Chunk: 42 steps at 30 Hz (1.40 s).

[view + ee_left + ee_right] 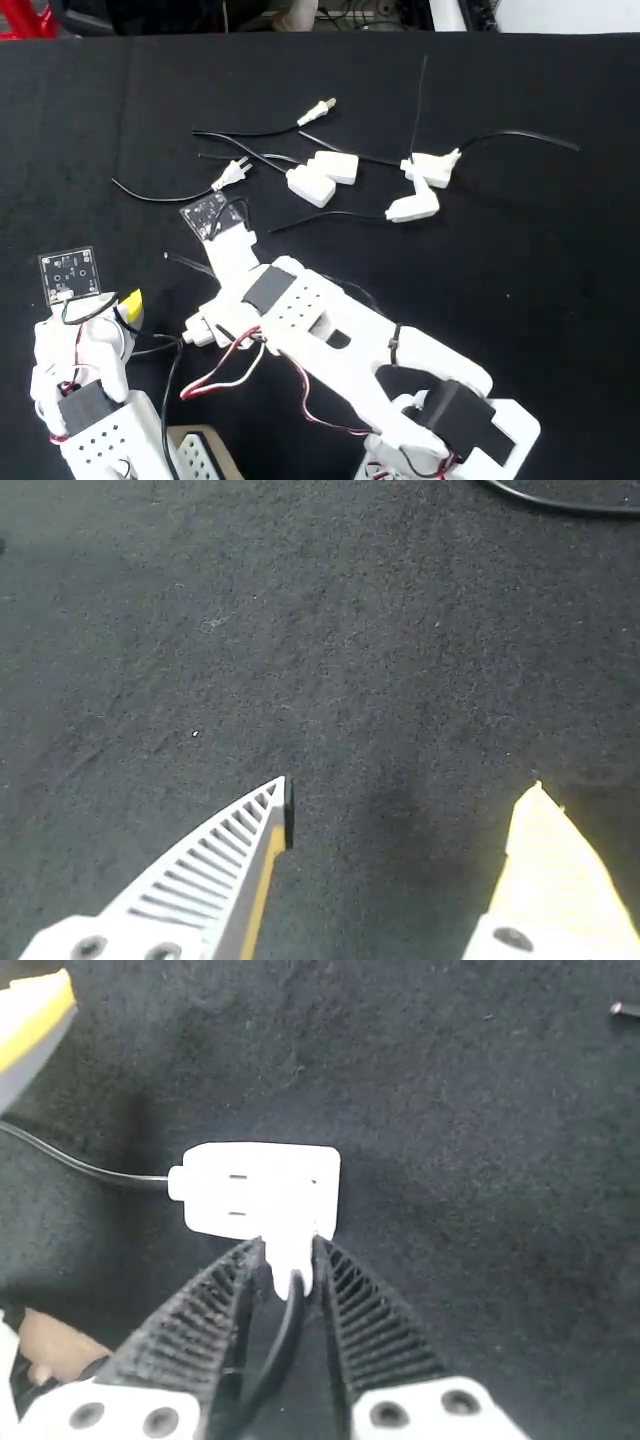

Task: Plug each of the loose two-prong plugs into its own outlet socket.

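The right end effector [285, 1252] is clamped shut on a white plug [290, 1268], whose front is pressed against the side of a white outlet block [255, 1185] lying on the counter [480, 1160]. This pairing looks nearly made, though I cannot tell whether the prongs are fully home, and the two slots on the block's upper face are unfilled. The left end effector [410, 815] hangs open over bare counter holding nothing, and part of the job seems left: a loose plug [232, 176] and a second loose plug [318, 108] lie farther back beside the other outlet blocks [322, 176]
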### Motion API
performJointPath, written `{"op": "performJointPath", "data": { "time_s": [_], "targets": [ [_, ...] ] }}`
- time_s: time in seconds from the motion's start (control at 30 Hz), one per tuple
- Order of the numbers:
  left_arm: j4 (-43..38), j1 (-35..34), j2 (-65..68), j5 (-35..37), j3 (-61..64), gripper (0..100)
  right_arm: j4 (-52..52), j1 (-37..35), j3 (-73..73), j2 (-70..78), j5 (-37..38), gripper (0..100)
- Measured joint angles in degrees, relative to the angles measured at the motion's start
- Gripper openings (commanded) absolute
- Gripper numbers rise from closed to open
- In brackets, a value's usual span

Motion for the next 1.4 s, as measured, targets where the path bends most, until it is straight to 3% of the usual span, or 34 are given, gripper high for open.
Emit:
{"op": "performJointPath", "data": {
  "time_s": [0.23, 0.6, 0.87, 1.0, 1.27, 1.4],
  "targets": [
    [0.0, 0.0, 0.0, 0.0, 0.0, 35, 0.7, 2.8, 1.1, 1.1, 0.0, 1.1],
    [0.0, 0.0, 0.0, 0.0, 0.0, 35, -1.4, 1.1, -1.0, 8.0, 0.0, 1.1],
    [0.0, 0.0, 0.0, 0.0, 0.0, 35, 7.6, 4.0, -10.7, 14.1, 2.5, 1.1],
    [0.0, 0.0, 0.0, 0.0, 0.0, 35, 8.4, 11.3, -10.6, 14.0, 6.6, 1.1],
    [0.0, 0.0, 0.0, 0.0, 0.0, 35, 6.9, 37.6, -9.1, 14.3, 19.3, 1.1],
    [0.0, 0.0, 0.0, 0.0, 0.0, 35, 4.7, 46.6, -9.1, 14.3, 23.0, 1.2]
  ]
}}
